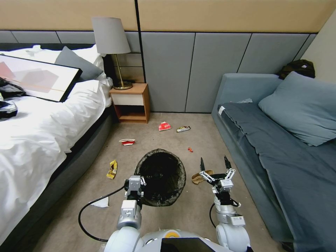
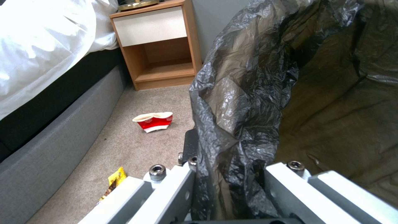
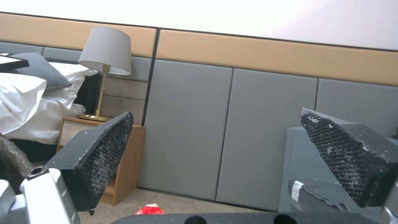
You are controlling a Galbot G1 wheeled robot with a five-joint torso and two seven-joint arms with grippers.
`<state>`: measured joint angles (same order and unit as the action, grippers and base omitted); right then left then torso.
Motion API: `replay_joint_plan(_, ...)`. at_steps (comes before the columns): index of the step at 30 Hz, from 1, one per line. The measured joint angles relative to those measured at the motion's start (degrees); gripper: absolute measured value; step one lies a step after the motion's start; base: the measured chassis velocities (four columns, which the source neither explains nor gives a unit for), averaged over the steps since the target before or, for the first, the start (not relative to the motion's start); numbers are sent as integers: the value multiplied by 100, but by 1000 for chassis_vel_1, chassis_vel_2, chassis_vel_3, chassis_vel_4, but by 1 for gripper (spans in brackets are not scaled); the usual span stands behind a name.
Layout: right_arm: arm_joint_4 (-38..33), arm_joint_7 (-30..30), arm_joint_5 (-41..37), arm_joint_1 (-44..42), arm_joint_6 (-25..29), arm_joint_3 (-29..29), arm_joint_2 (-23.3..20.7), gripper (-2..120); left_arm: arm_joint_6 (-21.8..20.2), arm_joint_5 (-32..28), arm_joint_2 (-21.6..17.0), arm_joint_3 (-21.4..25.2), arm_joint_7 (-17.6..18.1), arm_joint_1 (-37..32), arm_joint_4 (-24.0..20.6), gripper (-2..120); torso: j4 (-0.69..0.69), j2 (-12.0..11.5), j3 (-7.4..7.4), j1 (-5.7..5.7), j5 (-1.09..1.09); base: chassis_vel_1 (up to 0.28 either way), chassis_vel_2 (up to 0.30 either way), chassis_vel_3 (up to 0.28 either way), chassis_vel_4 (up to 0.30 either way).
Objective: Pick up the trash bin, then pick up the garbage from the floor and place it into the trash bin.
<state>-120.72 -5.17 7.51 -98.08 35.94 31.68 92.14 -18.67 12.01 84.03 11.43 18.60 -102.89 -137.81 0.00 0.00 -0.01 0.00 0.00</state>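
While the left gripper clamps the left rim of the trash bin, holding it above the carpet between bed and sofa, litter lies around it: a yellow wrapper to its left, a red-and-white cup beyond that, a red pack and a dark wrapper farther off. Right of the bin, the right gripper hangs with jaws spread wide and empty, above a tan curled piece.
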Motion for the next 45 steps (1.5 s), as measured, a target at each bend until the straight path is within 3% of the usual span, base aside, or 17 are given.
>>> replay_joint_plan(10,30,-300,113,302,-76,251,-144,100,3,33,-16,-12,-3,-12,8,0,-1,0,0,0,1,0,0,0,0)
replay_joint_plan(13,236,-654,89,612,-192,491,-756,100,7,41,-33,-23,-9,-18,19,0,2,0,0,0,1,0,0,0,0)
replay_joint_plan(15,257,-678,82,626,-195,501,-797,100,7,41,-33,-22,-9,-18,18,0,1,0,0,1,1,0,0,0,0)
replay_joint_plan(17,553,-1040,-9,761,-216,633,-1196,100,8,41,-51,-13,-13,-16,19,0,0,0,0,0,2,0,0,0,0)
replay_joint_plan(19,671,-1188,-50,802,-221,677,-1318,100,8,41,-52,-7,-13,-16,19,0,-1,0,1,0,2,0,0,0,0)
replay_joint_plan(21,1128,-1895,-162,1043,-225,824,-1729,100,8,41,-73,9,-19,-14,19,0,-1,0,1,0,2,0,0,0,0)
replay_joint_plan(23,1239,-2069,-136,1124,-226,850,-1832,100,8,41,-76,10,-20,-14,19,0,-1,0,0,1,2,0,0,0,0)
replay_joint_plan(27,1866,-2935,514,1677,-233,863,-2435,100,8,45,-81,27,-28,-37,19,0,1,0,1,0,1,0,0,0,0)
replay_joint_plan(31,2093,-3224,948,1901,-193,856,-2606,100,8,57,-78,42,-29,-62,14,0,0,0,1,0,1,0,0,0,0)
replay_joint_plan(33,2565,-3488,1733,2283,-16,798,-2803,100,8,91,-61,76,-30,-107,-7,0,0,0,1,1,1,0,0,0,0)
replay_joint_plan(45,4046,-3052,2982,3193,84,304,-2921,100,12,136,-26,101,-32,-132,-17,0,0,0,1,1,1,0,0,0,0)
